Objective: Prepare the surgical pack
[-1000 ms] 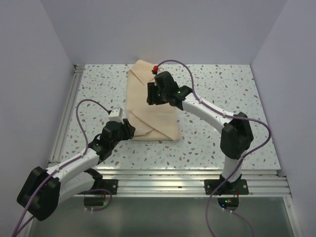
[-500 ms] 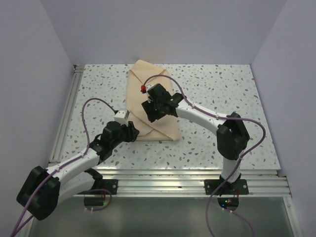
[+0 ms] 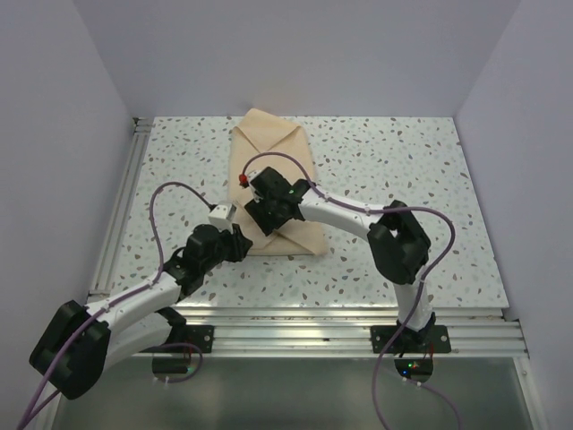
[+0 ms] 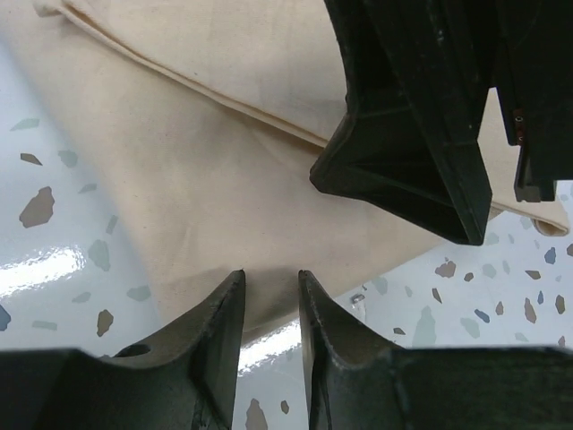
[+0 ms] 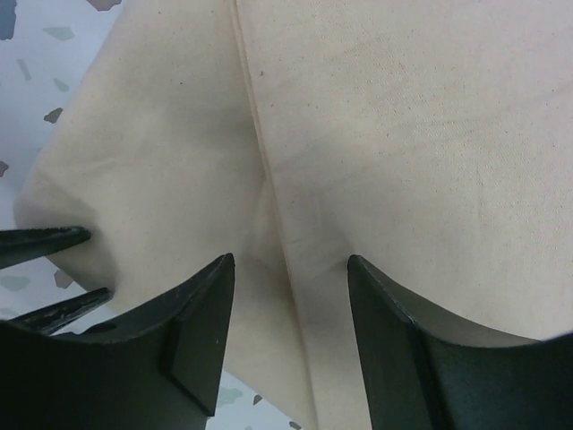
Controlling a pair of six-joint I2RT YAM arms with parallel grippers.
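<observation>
We see a white speckled worktop [image 3: 385, 170] — aluminium rails [image 3: 313, 333] along its near and left edges, plain pale walls [image 3: 295, 54] around.

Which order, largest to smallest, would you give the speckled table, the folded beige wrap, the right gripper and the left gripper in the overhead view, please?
1. speckled table
2. folded beige wrap
3. right gripper and left gripper: they look about alike, and their differing nearness to the camera makes ranking unsure.

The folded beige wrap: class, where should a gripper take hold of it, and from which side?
Probably its near-left corner, approached low from the near side: there the wrap shows a thin layered edge flat on the table, ahead of the left gripper.
</observation>
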